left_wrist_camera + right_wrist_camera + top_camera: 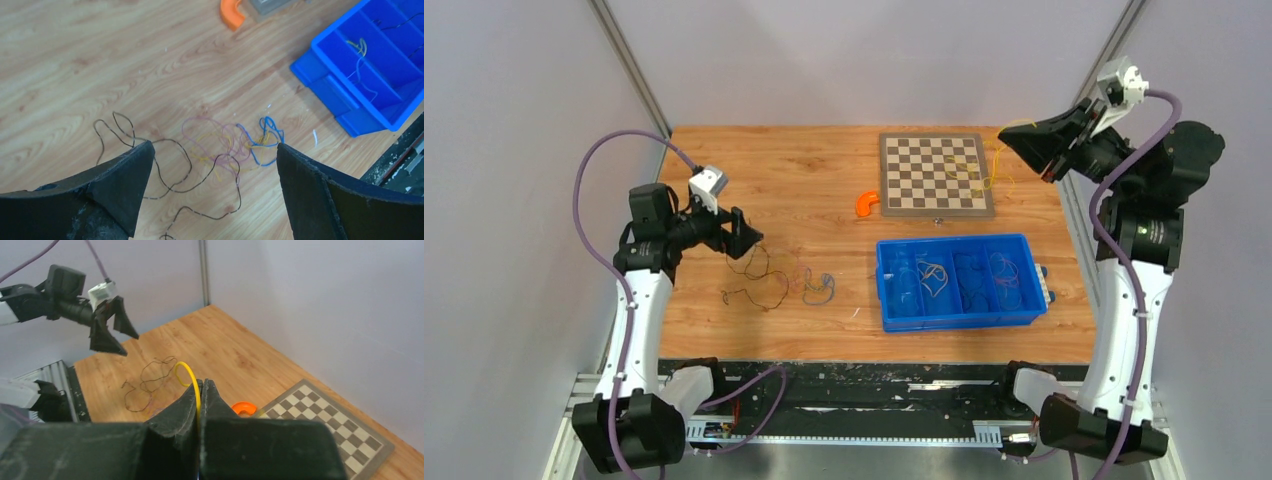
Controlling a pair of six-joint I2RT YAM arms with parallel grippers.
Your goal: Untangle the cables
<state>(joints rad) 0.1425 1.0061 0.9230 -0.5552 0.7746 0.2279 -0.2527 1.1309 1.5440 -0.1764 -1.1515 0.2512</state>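
While a yellow cable was pinched in the closed right end effector at far right, the left end effector was held wide above the tangled cables on the near-left tabletop, where one strand was judged to need gripping next.

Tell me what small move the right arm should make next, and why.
Probably swing the right gripper toward the blue bin: it is shut on a yellow cable, raised above the chessboard and apart from the tangle by the open left gripper, so that strand looks freed.
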